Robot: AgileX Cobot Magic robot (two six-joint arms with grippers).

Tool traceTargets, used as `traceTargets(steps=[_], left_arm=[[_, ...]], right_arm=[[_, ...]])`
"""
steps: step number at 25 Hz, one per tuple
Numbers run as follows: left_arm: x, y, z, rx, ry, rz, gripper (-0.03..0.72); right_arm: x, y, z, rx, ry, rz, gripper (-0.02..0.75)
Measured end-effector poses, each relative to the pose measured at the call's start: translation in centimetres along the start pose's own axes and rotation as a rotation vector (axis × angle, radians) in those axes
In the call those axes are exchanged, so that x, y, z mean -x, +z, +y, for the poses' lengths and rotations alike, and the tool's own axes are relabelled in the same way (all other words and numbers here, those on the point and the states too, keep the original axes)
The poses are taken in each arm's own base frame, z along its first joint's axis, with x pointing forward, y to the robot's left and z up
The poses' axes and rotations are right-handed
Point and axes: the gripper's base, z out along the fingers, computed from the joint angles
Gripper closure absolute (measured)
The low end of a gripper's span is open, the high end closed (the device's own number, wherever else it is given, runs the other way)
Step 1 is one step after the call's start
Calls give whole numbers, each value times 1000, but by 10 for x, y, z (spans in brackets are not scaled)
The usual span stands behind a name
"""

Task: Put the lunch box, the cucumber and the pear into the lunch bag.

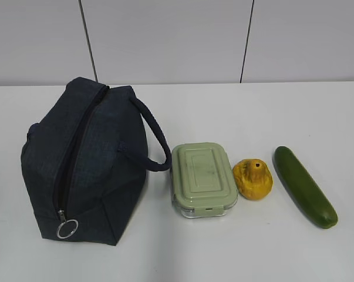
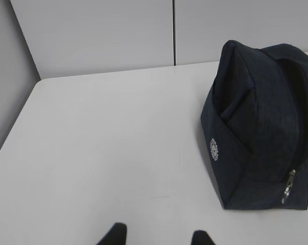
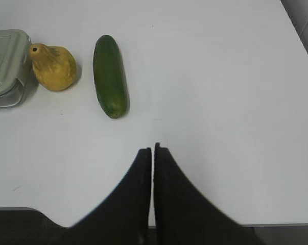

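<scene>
Here's the white counter (image 1: 253, 252), wide and flat, with everything laid out in a row across it. Biggest of the lot is the lunch bag (image 1: 86, 158), dark navy and boxy, standing at the left end; its top zipper runs the length of the bag toward the camera and looks zipped shut, with the silver ring pull (image 1: 67, 228) hanging at the near end and the loop handle (image 1: 156, 141) arching out to the right. From the left wrist view the bag sits over at the right of the picture, a small round white logo (image 2: 213, 149) on its side.

Third in size, the cucumber (image 1: 304, 187), dark green, lying at the far right of the row, angled so its near end points away from the others. It sits just beside the pear, not touching.

Second in size, the lunch box (image 1: 203, 179), sage-green lid snapped on, just right of the bag's handle, flat on the counter.

Smallest, the pear (image 1: 253, 178), yellow-orange, tucked between box and cucumber, right up against the box's corner.

And the claws: the left claw (image 2: 156, 237) shows two dark fingertips parted partway over bare counter, gripping nothing, well left of the bag. The right claw (image 3: 153, 155) has its fingers pressed together, empty, hovering well above the counter.
</scene>
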Motion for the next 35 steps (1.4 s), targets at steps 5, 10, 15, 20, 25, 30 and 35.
traceTargets(steps=[5,10,15,20,25,30,35], left_arm=[[0,0,0,0,0,0,446],[0,0,0,0,0,0,446],[0,0,0,0,0,0,446],[0,0,0,0,0,0,446],[0,0,0,-1,0,0,446],[0,0,-2,-22,-6,-1,446],[8,4,-6,-108,-21,57,446]], right_arm=[[0,0,0,0,0,0,724],[0,0,0,0,0,0,724],[0,0,0,0,0,0,724],[0,0,0,0,0,0,724],[0,0,0,0,0,0,724],[0,0,0,2,1,0,723],[2,0,2,21,4,28,722]])
